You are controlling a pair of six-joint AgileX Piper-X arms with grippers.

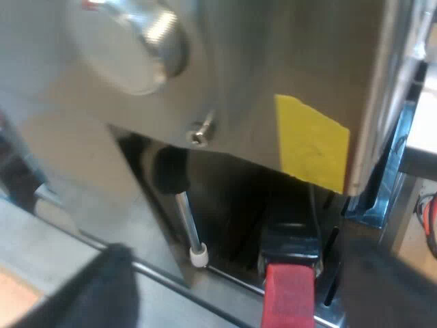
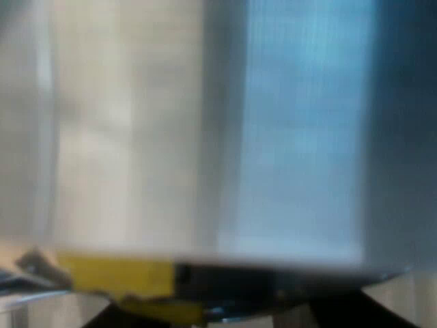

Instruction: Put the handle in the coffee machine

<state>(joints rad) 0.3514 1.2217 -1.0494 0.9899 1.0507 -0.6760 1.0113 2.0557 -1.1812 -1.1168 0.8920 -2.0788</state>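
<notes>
The espresso machine (image 1: 273, 61) stands very close, showing its steel front panel and a round knob (image 1: 136, 41). Under the panel sits the holder's dark handle (image 1: 290, 239), its red end (image 1: 289, 297) pointing out toward me, so the holder appears to be seated in the machine's front. My left gripper (image 1: 239, 287) is open; one dark finger (image 1: 109, 287) and the other (image 1: 382, 280) stand well apart on either side of the red end, without touching it. My right gripper (image 2: 218, 316) is pressed close to a blurred steel face of the machine (image 2: 136, 137).
A thin steam wand with a white tip (image 1: 198, 254) hangs beside the handle. A yellow tape patch (image 1: 311, 143) is stuck on the front panel, and a yellow strip (image 2: 113, 277) shows on the steel face by my right gripper. A screw (image 1: 199, 137) sits under the knob.
</notes>
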